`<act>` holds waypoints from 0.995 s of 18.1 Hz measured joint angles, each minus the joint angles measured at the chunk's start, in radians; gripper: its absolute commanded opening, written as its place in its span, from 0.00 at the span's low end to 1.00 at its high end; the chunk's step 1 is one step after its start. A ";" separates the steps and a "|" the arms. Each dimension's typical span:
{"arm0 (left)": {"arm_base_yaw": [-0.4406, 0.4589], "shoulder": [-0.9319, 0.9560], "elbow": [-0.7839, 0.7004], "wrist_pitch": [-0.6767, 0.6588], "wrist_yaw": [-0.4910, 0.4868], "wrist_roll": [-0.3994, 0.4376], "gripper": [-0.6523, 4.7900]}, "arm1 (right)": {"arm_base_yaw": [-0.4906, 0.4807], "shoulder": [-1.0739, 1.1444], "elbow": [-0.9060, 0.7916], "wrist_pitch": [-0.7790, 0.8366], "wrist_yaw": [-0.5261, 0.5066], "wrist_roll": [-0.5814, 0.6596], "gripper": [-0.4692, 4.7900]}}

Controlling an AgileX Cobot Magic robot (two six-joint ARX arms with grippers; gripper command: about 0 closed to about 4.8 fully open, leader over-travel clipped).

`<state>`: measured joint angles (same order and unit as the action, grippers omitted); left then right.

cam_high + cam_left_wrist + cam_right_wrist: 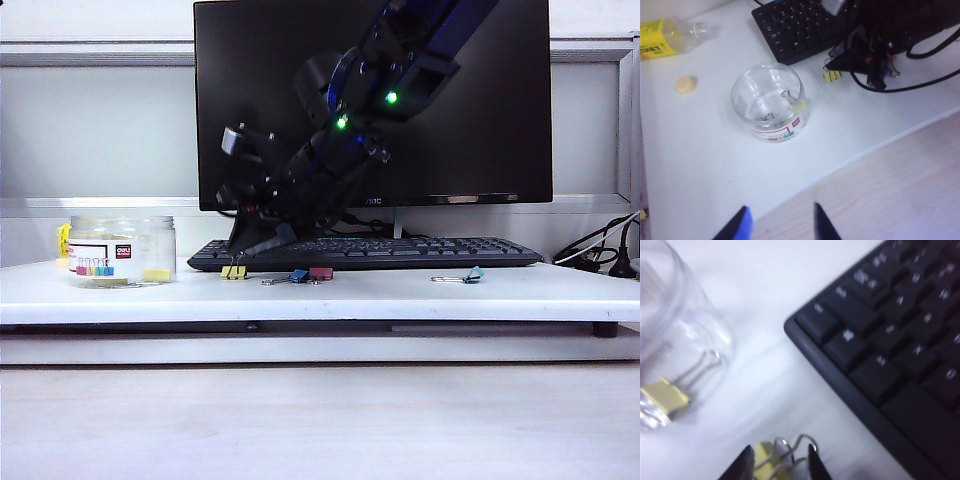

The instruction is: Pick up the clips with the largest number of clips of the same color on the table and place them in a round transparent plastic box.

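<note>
Yellow marked the clip in hand: one small yellow binder clip [234,271] lay on the white table [400,295] just in front of the keyboard [420,252], a little right of the round transparent plastic box [122,250]. The right gripper [778,460] had its two fingers on either side of this clip's silver wire handles, with gaps showing, so I could not tell whether it gripped yet. By my reading the step was the grasp itself. Inside the box at least one yellow clip [662,397] already rested, wire handle up. The left gripper [780,222] hung over the near table edge, well apart from the box, fingers parted around nothing. Further right on the table lay a blue clip [297,276], a pink clip [321,272] and a teal clip [472,274], none wanted. Next, the right gripper would need to pinch firmly, lift clear, carry left over the open mouth and release.
</note>
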<state>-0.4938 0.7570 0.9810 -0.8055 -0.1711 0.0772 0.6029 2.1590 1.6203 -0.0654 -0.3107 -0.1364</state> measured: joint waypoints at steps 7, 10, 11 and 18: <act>0.000 0.000 0.000 0.000 0.000 0.000 0.44 | 0.000 0.005 0.000 0.001 -0.001 0.001 0.25; 0.000 0.000 0.000 0.000 0.000 0.000 0.44 | 0.000 0.005 0.000 0.001 -0.004 0.002 0.17; 0.000 0.000 0.000 0.000 0.000 0.000 0.44 | 0.000 0.005 0.000 0.004 -0.008 0.002 0.16; 0.000 0.000 0.000 0.000 0.000 0.001 0.44 | 0.000 0.005 0.000 0.006 -0.027 0.004 0.09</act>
<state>-0.4938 0.7567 0.9810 -0.8055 -0.1711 0.0780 0.6033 2.1635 1.6207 -0.0593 -0.3382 -0.1326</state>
